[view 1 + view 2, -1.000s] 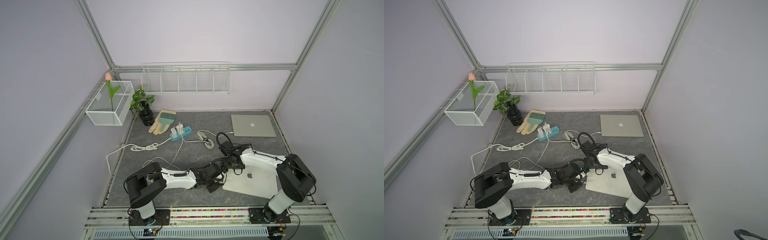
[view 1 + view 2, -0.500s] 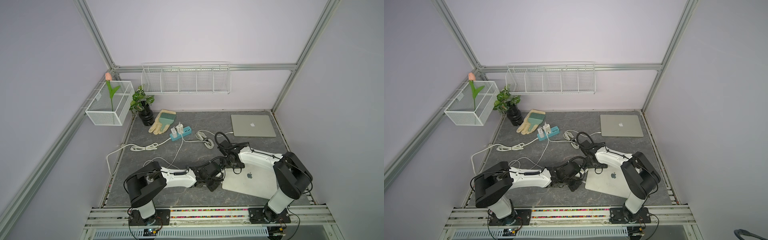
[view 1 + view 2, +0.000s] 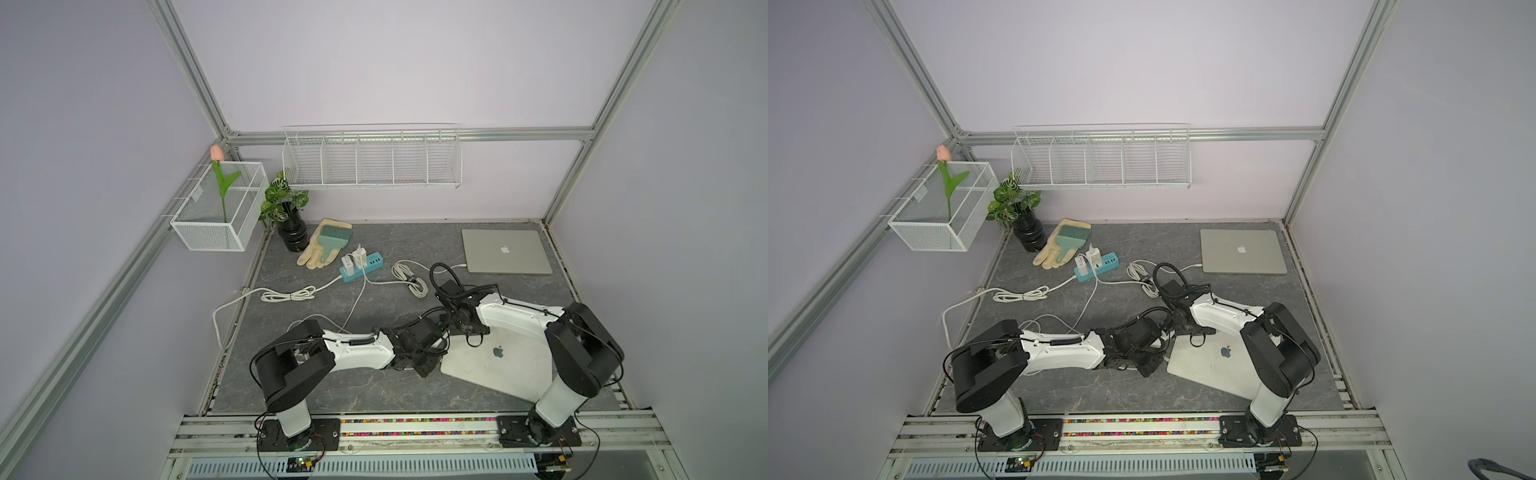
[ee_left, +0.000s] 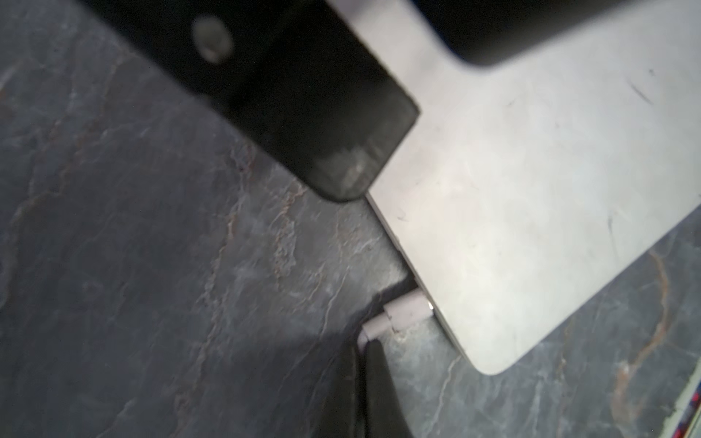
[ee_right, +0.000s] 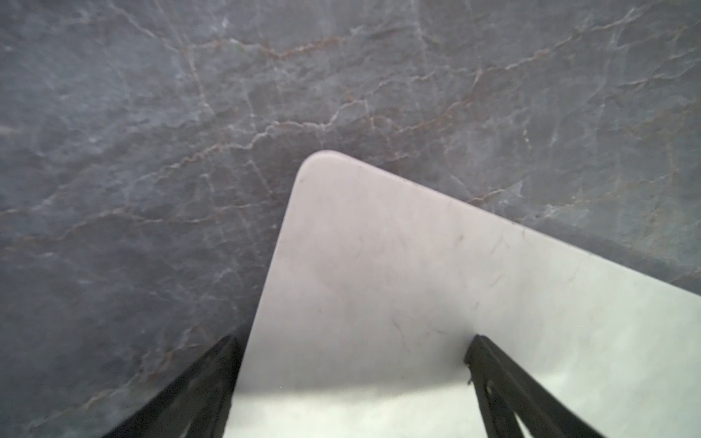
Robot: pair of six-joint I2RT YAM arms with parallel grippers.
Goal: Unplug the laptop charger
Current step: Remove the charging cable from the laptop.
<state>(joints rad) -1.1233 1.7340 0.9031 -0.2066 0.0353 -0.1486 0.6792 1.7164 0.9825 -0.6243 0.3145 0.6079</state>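
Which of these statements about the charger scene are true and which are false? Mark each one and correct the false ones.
1. The charger connector sits plugged into the edge of the near laptop. True.
2. The right tool is shut. False: its jaws stand open over a corner of the near laptop.
3. The left tool is shut on the charger cable, close to the connector. True.
4. The far laptop is open. False: its lid is closed.
5. The power strip is red. False: it is blue.
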